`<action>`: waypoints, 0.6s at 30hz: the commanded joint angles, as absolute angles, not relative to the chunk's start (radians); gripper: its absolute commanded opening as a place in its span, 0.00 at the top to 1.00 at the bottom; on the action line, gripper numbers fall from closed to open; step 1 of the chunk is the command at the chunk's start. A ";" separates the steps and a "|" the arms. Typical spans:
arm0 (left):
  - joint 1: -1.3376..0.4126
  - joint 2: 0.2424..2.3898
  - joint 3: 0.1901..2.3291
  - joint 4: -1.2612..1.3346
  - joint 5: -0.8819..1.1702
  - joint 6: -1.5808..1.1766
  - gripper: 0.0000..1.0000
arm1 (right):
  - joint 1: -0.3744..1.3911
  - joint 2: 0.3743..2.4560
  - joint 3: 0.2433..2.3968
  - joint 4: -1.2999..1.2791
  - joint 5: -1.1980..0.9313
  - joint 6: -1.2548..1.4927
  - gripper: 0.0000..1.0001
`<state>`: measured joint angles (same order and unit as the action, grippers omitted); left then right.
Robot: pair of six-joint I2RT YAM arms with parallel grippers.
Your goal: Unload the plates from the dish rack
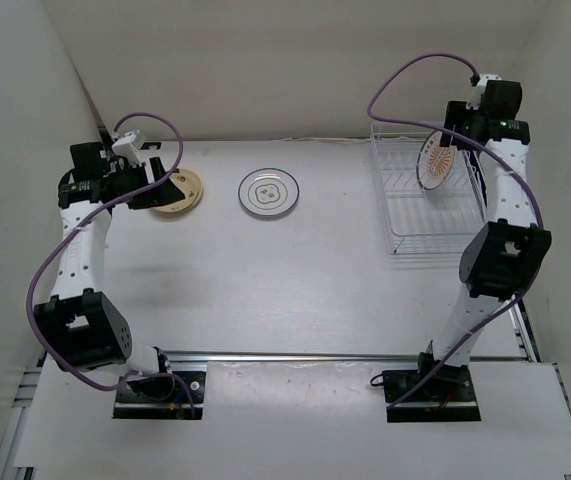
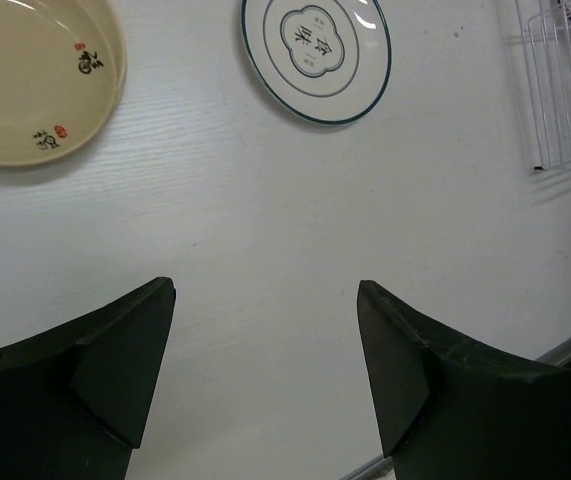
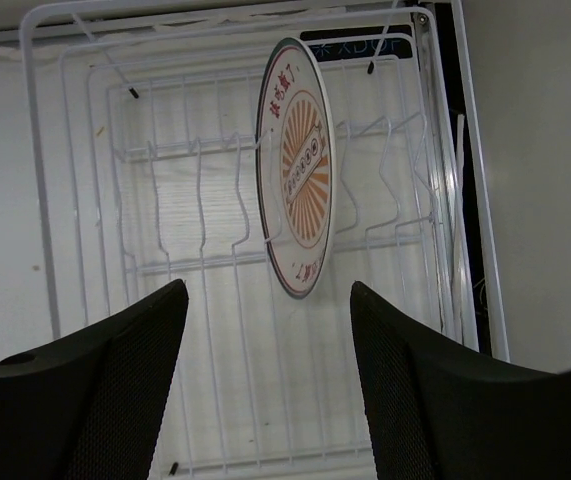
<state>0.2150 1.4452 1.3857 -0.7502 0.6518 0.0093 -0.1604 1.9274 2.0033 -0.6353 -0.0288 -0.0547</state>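
Note:
The white wire dish rack (image 1: pixel 407 215) stands at the far right of the table. One plate with an orange sunburst pattern (image 1: pixel 435 160) stands upright in it. My right gripper (image 1: pixel 453 135) is open and empty just above that plate. In the right wrist view the sunburst plate (image 3: pixel 300 170) stands on edge between the rack's bars (image 3: pixel 205 261), ahead of the open right gripper (image 3: pixel 267 288). A cream-yellow plate (image 1: pixel 183 190) and a white plate with a dark rim (image 1: pixel 269 192) lie flat on the table. My left gripper (image 1: pixel 153 185) is open and empty high above the table.
In the left wrist view the open left gripper (image 2: pixel 266 287) hangs over bare table, with the cream plate (image 2: pixel 35 80) at top left, the white plate (image 2: pixel 316 55) at top centre and a rack corner (image 2: pixel 563 90) at top right. White walls enclose the table.

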 commanded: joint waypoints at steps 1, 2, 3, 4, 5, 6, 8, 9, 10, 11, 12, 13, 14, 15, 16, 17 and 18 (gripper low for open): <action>0.218 1.367 1.359 -0.746 0.716 0.035 0.16 | -0.160 2.009 2.080 -0.617 0.011 -0.087 0.30; 0.218 1.367 1.347 -0.746 0.716 0.044 0.16 | -0.160 2.026 2.092 -0.617 0.011 -0.100 0.30; 0.218 1.367 1.347 -0.746 0.716 0.044 0.16 | -0.160 2.042 2.120 -0.617 0.021 -0.100 0.30; 0.218 1.367 1.338 -0.746 0.716 0.044 0.16 | -0.160 2.057 2.134 -0.617 0.021 -0.110 0.30; 0.218 1.367 1.338 -0.746 0.716 0.044 0.16 | -0.160 2.086 2.146 -0.617 0.032 -0.110 0.30; 0.218 1.367 1.338 -0.746 0.706 0.044 0.16 | -0.160 2.098 2.164 -0.617 0.032 -0.110 0.30; 0.218 1.367 1.338 -0.746 0.695 0.044 0.16 | -0.160 2.135 2.174 -0.617 0.032 -0.110 0.30; 0.218 1.367 1.329 -0.746 0.684 0.044 0.16 | -0.160 2.147 2.187 -0.617 0.032 -0.120 0.30; 0.218 1.367 1.328 -0.746 0.684 0.044 0.16 | -0.160 2.170 2.200 -0.617 0.032 -0.120 0.30; 0.218 1.367 1.328 -0.746 0.684 0.044 0.16 | -0.160 2.183 2.200 -0.617 0.032 -0.120 0.30; 0.218 1.367 1.328 -0.746 0.684 0.054 0.16 | -0.160 2.204 2.224 -0.617 0.032 -0.120 0.31; 0.218 1.376 1.328 -0.746 0.684 0.054 0.16 | -0.160 2.213 2.233 -0.617 0.032 -0.129 0.31; 0.218 1.376 1.328 -0.746 0.684 0.054 0.16 | -0.160 2.223 2.233 -0.617 0.032 -0.129 0.31; 0.218 1.376 1.328 -0.746 0.695 0.054 0.16 | -0.160 2.232 2.249 -0.617 0.032 -0.129 0.34; 0.218 1.387 1.328 -0.746 0.695 0.054 0.16 | -0.160 2.247 2.258 -0.617 0.032 -0.129 0.40; 0.218 1.387 1.328 -0.746 0.695 0.054 0.16 | -0.160 2.247 2.258 -0.617 0.032 -0.129 0.46; 0.218 1.397 1.328 -0.746 0.695 0.054 0.16 | -0.160 2.259 2.258 -0.617 0.032 -0.139 0.53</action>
